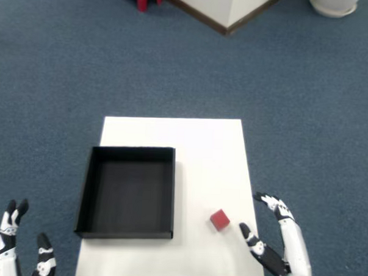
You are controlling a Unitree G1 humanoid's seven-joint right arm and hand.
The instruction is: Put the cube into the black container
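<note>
White table (202, 151) fills the middle; the black container (128, 192) sits well left of the right hand (276, 240). Red cube (219, 220) lies just left of the hand, untouched, fingers spread apart, holding nothing.

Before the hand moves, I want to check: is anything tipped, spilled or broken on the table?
Nothing stands out. The red cube sits flat on the white table, the black container is upright beside it, and the right hand is open.
</note>
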